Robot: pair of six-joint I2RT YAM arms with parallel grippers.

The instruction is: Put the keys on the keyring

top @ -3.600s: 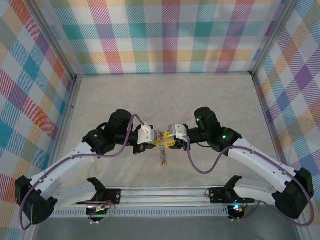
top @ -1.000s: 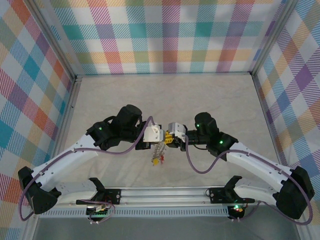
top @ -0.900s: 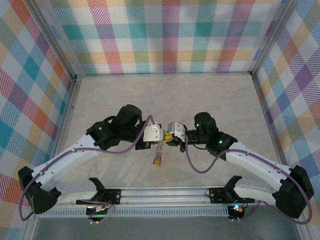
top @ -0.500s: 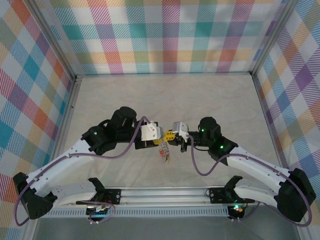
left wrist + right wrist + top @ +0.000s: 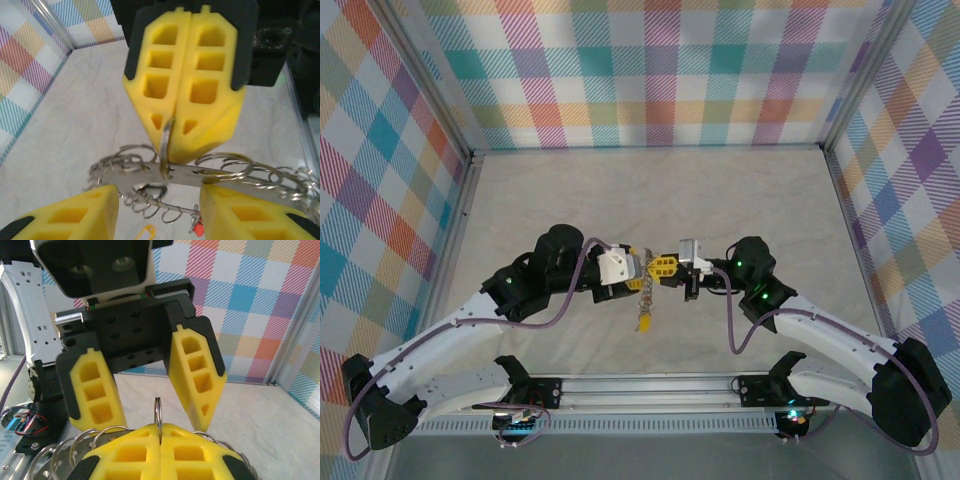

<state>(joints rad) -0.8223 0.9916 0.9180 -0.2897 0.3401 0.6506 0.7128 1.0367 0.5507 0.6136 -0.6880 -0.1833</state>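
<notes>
From above, near half of the table (image 5: 650, 190): right pincer (image 5: 663, 268) clamped on the keyring (image 5: 645, 284), keys (image 5: 643, 308) dangling beneath. Left wrist: left pincer (image 5: 157, 197) gapes wide, either side of the keys. Right wrist: keyring pinched edge-on.

The table (image 5: 720, 190) has a pale, faintly mottled top, hemmed by checked walls (image 5: 660, 70) along its far, left and right edges. A metal rail (image 5: 650, 385) runs along its near edge, carrying the arms' black mounts (image 5: 525, 383).
</notes>
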